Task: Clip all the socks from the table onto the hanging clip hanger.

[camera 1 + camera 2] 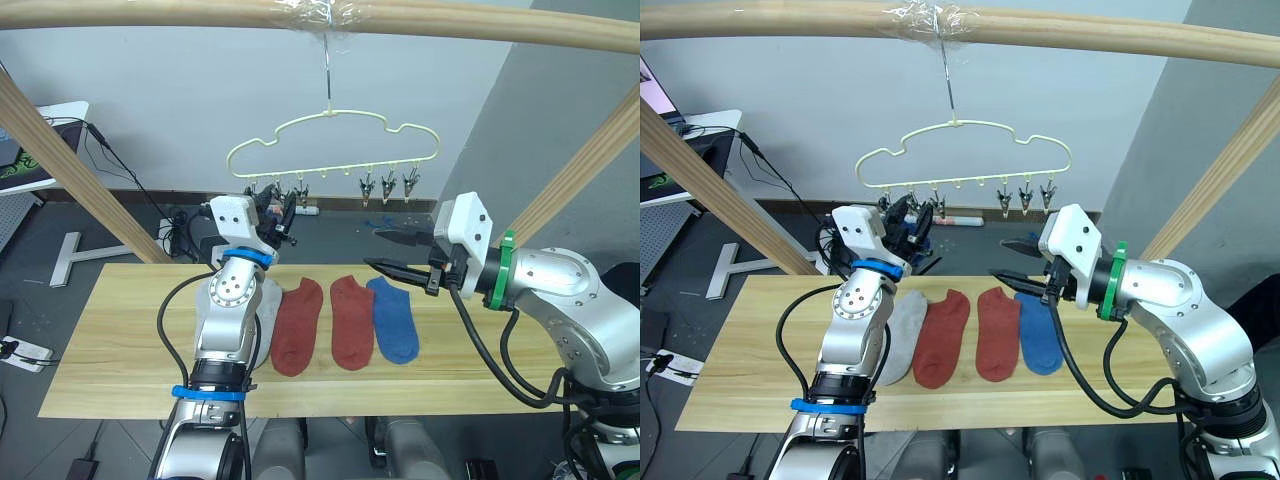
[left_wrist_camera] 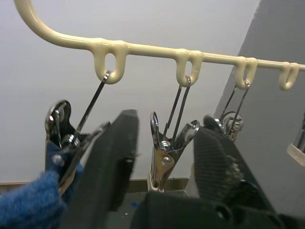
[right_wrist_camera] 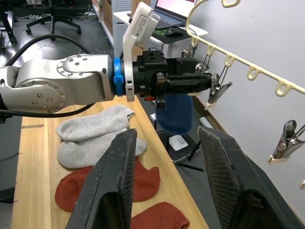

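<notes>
Clip hanger [image 1: 330,140] hangs by its hook from the wooden pole [image 1: 320,22] at top centre, clips in two groups of three. Left gripper [image 1: 282,215] is raised to the left clip group, fingers parted with the middle clip [image 2: 164,152] between them; left wrist view shows a blue sock [image 2: 28,202] pinched in the neighbouring clip, and right wrist view shows that sock hanging just beside the left gripper. Right gripper [image 1: 395,255] hovers above the table [image 1: 120,340], centre right, fingers spread, empty. On the table lie grey socks [image 1: 898,335], partly hidden behind the left arm, two red socks [image 1: 322,322] and a second blue sock [image 1: 394,320]. Cables lie on the floor behind.
</notes>
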Robot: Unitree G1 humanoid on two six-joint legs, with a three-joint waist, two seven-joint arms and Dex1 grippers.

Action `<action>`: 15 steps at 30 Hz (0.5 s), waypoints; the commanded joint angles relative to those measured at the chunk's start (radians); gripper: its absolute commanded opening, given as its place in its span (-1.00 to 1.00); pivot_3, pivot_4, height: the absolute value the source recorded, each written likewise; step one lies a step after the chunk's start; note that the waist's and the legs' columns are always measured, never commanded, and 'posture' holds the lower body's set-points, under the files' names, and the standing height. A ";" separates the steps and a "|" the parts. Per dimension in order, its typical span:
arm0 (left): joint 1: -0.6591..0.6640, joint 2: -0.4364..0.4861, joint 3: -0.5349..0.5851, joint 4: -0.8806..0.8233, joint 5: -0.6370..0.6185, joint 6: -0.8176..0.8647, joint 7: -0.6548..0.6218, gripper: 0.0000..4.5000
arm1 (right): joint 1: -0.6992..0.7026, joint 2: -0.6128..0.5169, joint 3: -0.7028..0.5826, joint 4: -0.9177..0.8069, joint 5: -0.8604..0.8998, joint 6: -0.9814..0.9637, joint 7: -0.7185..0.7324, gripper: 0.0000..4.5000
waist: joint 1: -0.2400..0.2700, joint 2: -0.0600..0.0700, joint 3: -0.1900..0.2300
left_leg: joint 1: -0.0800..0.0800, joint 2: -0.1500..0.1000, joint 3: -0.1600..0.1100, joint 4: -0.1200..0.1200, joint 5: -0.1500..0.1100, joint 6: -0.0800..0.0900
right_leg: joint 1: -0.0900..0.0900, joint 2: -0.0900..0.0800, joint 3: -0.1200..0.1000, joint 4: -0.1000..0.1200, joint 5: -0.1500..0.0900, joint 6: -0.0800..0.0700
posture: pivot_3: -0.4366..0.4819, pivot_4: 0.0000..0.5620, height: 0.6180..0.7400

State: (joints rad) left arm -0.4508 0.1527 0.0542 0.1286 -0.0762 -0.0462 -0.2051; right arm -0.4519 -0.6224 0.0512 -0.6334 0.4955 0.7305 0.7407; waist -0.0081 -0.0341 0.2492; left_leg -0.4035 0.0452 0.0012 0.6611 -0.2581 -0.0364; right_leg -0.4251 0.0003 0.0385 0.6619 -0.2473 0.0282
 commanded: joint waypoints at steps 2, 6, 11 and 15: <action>-0.021 0.005 -0.001 -0.034 0.001 -0.002 0.001 -0.83 | 0.002 -0.008 -0.031 -0.031 0.029 -0.006 -0.007 -0.05 | 0.000 0.000 0.000 | 0.000 0.000 0.000 0.000 0.000 0.000 | 0.000 0.000 0.000 0.000 0.000 0.000 | -0.11 -0.10 0.52; -0.024 0.017 0.001 -0.034 0.003 -0.004 -0.008 -0.87 | 0.061 -0.016 0.004 -0.033 -0.018 -0.002 -0.045 0.11 | 0.000 0.000 0.000 | 0.000 0.000 0.000 0.000 0.000 0.000 | 0.000 0.000 0.000 0.000 0.000 0.000 | -0.10 -0.10 0.52; -0.021 0.031 0.002 -0.041 -0.005 0.001 -0.018 -0.87 | 0.195 -0.018 0.093 -0.026 -0.153 -0.080 -0.106 0.79 | 0.000 0.000 0.001 | 0.000 0.000 0.000 0.000 0.000 0.000 | 0.000 0.000 0.000 0.000 0.000 0.000 | -0.09 -0.09 0.52; -0.015 0.034 0.007 -0.046 -0.020 0.012 -0.030 -0.87 | 0.222 0.006 0.122 -0.051 -0.182 -0.086 -0.136 1.00 | -0.001 0.000 0.001 | 0.000 0.000 0.001 0.000 0.000 0.000 | 0.000 0.000 0.000 0.000 0.000 0.000 | -0.08 -0.09 0.52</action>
State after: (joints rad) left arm -0.4630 0.1830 0.0552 0.1272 -0.0801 -0.0299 -0.2292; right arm -0.2236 -0.6226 0.1786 -0.6316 0.3251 0.6664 0.6186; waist -0.0090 -0.0345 0.2507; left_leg -0.4030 0.0452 0.0019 0.6614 -0.2580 -0.0365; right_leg -0.4250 0.0000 0.0390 0.6620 -0.2474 0.0287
